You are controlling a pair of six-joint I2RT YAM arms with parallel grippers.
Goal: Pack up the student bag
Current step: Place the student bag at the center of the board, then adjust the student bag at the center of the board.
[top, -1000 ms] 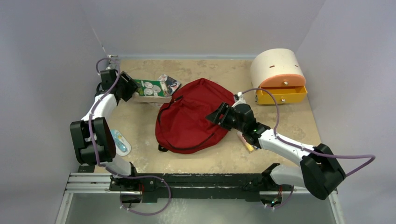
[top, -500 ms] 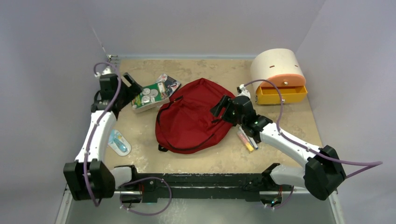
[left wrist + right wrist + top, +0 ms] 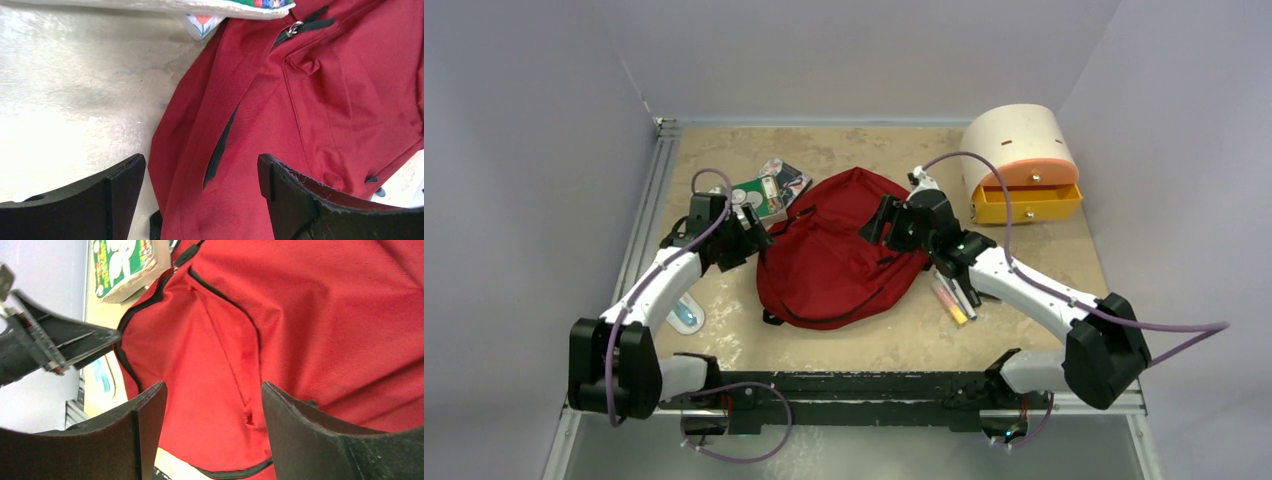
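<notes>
The dark red student bag [image 3: 839,250] lies flat in the middle of the table, its black zipper [image 3: 220,145] mostly closed with a small gap. My left gripper [image 3: 759,238] is open and empty at the bag's left edge; the bag's fabric [image 3: 260,90] fills the space between its fingers [image 3: 122,185]. My right gripper [image 3: 879,220] is open and empty above the bag's upper right part; the bag [image 3: 280,315] shows between its fingers [image 3: 295,420]. A green book [image 3: 759,195] lies at the bag's upper left and shows in the right wrist view [image 3: 125,265].
A cream-and-orange drawer box [image 3: 1019,160] with its yellow drawer open stands at the back right. Markers [image 3: 952,300] lie right of the bag. A white-and-teal item [image 3: 684,315] lies at the left. A second book [image 3: 789,178] lies under the green one.
My left arm has swung from the back left corner down to the bag's left edge. My right gripper has moved back over the bag's upper right. The green book has shifted.
</notes>
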